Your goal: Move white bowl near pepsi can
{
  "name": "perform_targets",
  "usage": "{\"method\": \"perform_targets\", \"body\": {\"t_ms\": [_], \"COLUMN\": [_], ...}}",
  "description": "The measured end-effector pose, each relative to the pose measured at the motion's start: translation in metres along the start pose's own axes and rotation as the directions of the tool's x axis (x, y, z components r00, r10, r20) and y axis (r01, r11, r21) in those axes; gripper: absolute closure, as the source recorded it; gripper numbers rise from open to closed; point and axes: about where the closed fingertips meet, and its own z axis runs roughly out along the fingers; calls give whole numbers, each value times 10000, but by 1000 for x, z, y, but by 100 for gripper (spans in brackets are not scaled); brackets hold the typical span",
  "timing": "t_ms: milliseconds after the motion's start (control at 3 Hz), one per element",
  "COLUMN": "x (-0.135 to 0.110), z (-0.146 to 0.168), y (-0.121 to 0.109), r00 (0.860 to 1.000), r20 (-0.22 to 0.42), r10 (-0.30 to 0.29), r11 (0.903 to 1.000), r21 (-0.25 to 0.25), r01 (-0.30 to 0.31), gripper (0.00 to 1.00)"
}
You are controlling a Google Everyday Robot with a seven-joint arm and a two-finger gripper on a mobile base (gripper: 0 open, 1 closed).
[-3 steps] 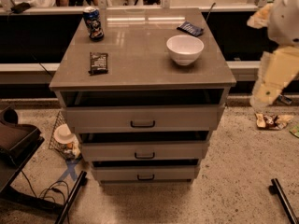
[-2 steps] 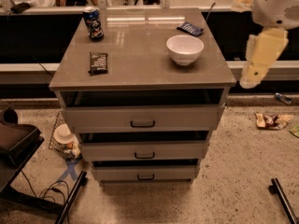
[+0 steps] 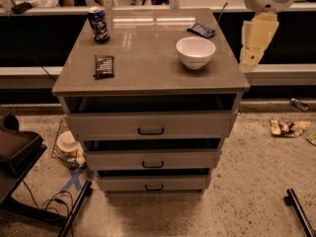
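Camera view: gripper (image 3: 254, 48) hangs off the right edge of the tabletop (image 3: 148, 75), roughly level with the white bowl (image 3: 195, 51) but apart from it, touching nothing. It's spread fully open.

White bowl is upright on the right side of the tabletop. Pepsi can (image 3: 98, 24) is upright at the far-left corner, well apart from the bowl. Dark snack packet (image 3: 103, 66) lies flat on the left, in front of the can. Blue packet (image 3: 201, 30) lies just behind the bowl.

My read: the step is approach and grasp, and the transfer isn't started.

How I'd run it:
- Come in from above-right and straddle the rim on the right side. The wall is glossy and curved, so a side squeeze would likely slip.
- The base is narrow, so avoid low side contact before closing or the bowl tips or skates.
- Lift clear, then carry left over the bare centre strip.
- Set down right of the can with a small gap. The can is tall and probably light, so a bump would topple it.
- Keep the base off the dark snack packet.
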Motion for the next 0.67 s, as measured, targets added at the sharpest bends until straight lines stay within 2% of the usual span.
{"method": "perform_targets", "body": {"t_ms": [333,667], "x": [4,24], "z": [17,59], "y": [-14,-41], "r00": [9967,9780], "r20": [-812,-2086], "r10": [-46,-55], "r11": [9998,9980], "r21": [-177,-629], "r01": [32,-78], "gripper": [0,0]}}
